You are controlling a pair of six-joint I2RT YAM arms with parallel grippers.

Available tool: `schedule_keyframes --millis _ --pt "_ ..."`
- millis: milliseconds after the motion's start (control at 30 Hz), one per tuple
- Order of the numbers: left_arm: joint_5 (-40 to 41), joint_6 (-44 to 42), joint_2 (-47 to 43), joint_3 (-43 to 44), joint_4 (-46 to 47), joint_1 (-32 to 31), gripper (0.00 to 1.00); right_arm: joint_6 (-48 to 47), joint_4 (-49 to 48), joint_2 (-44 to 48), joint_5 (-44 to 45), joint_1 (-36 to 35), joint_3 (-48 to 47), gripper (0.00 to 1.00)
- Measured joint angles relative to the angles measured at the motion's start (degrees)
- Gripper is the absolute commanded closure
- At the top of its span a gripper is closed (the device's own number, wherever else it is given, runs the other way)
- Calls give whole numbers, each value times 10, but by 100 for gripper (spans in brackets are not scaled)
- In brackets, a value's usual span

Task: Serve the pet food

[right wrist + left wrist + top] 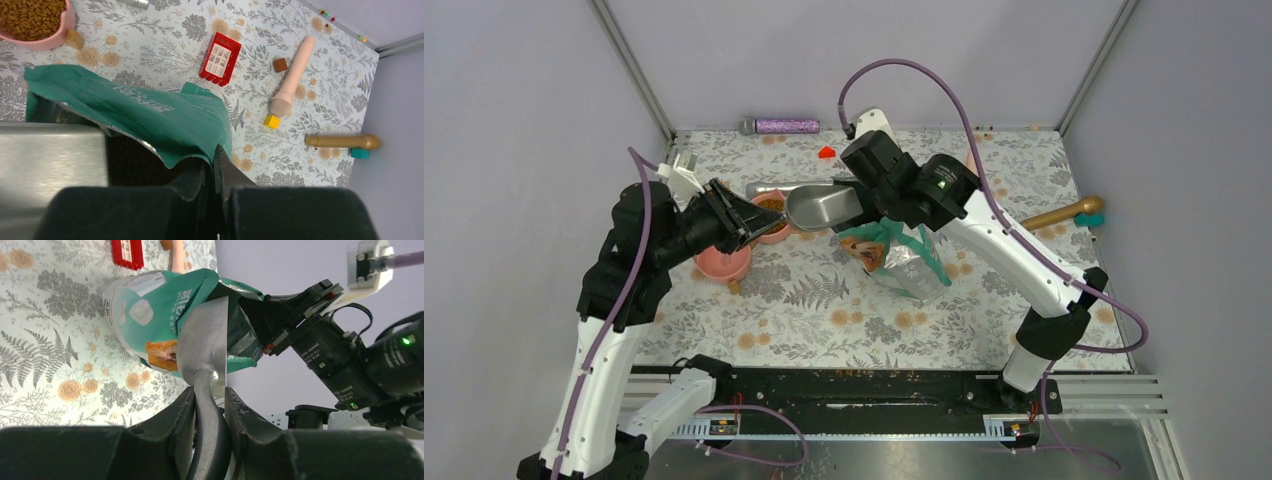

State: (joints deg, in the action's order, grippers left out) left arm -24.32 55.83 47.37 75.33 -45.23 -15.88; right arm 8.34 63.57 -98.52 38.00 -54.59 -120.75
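Observation:
The pet food [30,17] fills a pink bowl [771,212] at the back left of the mat. My left gripper [210,392] is shut on the handle of a metal scoop [205,347]. The scoop's mouth sits at the opening of the teal dog-picture bag [150,115]. In the top view the scoop [819,207] shows bare metal inside. My right gripper [215,152] is shut on the bag's upper edge and holds the mouth open. The bag's inside is dark, and I cannot see its contents.
A second pink bowl [722,262] sits below the left gripper. On the floral mat lie a red brick [220,58], a pink stick [292,75], brown [280,64] and yellow [271,121] cubes and a gold cylinder [342,141]. A purple tube [786,126] lies by the back wall.

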Motion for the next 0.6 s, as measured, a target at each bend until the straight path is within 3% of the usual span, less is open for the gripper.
schedule_keyframes --millis 200,600 --pt "26 6 57 50 -56 -48 100 -10 -41 9 22 -36 38 100" --pt "207 27 180 158 -230 -173 100 -6 -198 20 75 -134 150 100"
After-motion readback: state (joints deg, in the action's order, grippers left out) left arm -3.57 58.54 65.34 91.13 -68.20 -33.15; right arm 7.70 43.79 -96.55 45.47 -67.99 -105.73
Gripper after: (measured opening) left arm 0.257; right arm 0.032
